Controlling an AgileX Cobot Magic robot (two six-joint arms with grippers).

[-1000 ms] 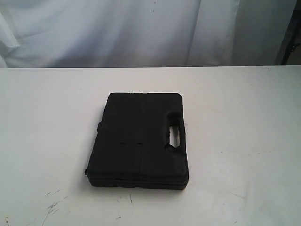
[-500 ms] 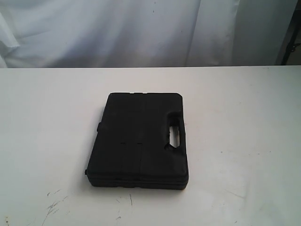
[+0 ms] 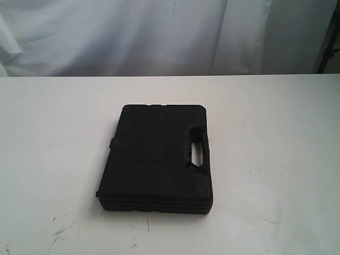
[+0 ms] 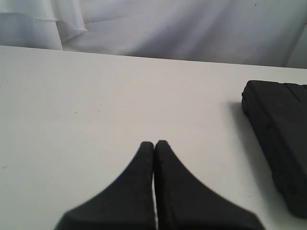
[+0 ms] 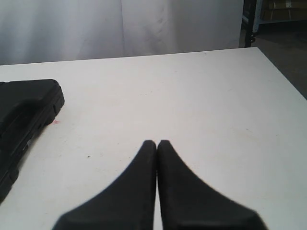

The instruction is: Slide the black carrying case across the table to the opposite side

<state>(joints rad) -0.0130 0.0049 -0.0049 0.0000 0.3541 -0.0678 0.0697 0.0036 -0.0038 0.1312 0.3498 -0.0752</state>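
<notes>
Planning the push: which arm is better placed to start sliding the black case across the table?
Left, probably: the case sits left of centre with more table to its right. The left end effector and right end effector are both shut, clear of it.

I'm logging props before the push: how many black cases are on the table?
1. The case lies flat near the middle of the table, handle slot toward the exterior view's right. No other shows; the table's near edge is out of view.

the case (image 4: 278, 134) is cut off at the frame edge in both wrist views.
</notes>
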